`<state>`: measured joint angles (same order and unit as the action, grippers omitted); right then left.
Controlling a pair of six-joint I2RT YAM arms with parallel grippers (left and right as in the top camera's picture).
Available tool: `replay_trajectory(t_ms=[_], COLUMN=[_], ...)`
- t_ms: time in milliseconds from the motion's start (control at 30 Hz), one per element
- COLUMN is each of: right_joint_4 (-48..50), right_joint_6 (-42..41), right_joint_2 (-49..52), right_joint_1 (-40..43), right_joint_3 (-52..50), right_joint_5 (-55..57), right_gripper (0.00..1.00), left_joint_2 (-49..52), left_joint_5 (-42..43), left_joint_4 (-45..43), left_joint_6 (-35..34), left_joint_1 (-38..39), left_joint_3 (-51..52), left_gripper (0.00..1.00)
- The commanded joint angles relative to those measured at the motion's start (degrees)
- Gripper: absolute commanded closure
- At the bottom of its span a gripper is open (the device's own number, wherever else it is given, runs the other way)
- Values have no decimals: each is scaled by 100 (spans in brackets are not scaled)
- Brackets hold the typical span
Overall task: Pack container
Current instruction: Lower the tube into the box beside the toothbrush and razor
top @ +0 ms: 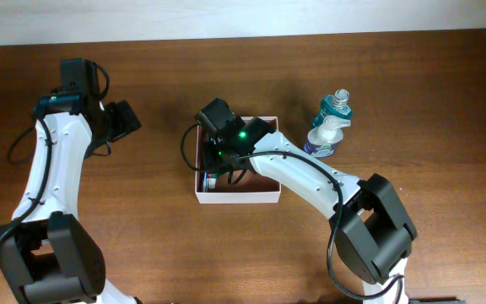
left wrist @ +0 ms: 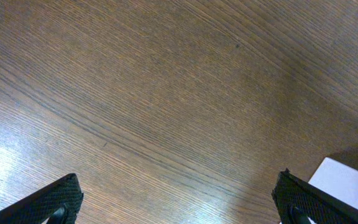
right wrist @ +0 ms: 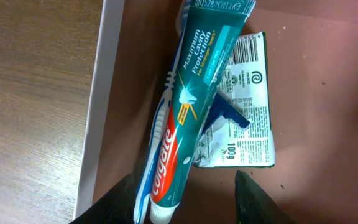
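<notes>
The container (top: pixel 236 199), a shallow white-walled box with a reddish-brown floor, sits mid-table. My right gripper (top: pixel 216 169) reaches down into its left side. In the right wrist view its jaws (right wrist: pixel 184 180) stand open over the floor. A Colgate toothpaste tube (right wrist: pixel 191 106) lies slanted beside the left finger. A blue-and-white toothbrush (right wrist: pixel 160 124) runs along the tube. A green-and-white soap packet (right wrist: pixel 247 112) lies under it with a small blue piece (right wrist: pixel 229 115) on top. My left gripper (top: pixel 125 118) hovers wide open and empty over bare wood (left wrist: pixel 179 186).
A teal bottle (top: pixel 334 107) and a white pump bottle (top: pixel 323 137) stand on the table just right of the container. The container's white corner (left wrist: pixel 347 183) shows at the lower right of the left wrist view. The white wall (right wrist: pixel 101 93) borders the brown wood.
</notes>
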<state>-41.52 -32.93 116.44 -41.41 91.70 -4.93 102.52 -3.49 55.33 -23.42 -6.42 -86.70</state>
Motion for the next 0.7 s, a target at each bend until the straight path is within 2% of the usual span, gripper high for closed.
replay_trajectory(t_ms=[0,667], right_joint_4=[39,181], right_joint_6=[-37,-210], right_joint_2=[168,396], right_joint_1=[-26,-26], right_joint_3=[13,-9], right_joint_5=[114,109], right_gripper=[56,56], left_joint_2=[-129,-129], left_joint_5=[-44,-44], left_joint_4=[2,2], left_joint_6=[31,31], left_joint_1=[-17,-17], left_joint_3=[-79,-79], left_gripper=[1,1])
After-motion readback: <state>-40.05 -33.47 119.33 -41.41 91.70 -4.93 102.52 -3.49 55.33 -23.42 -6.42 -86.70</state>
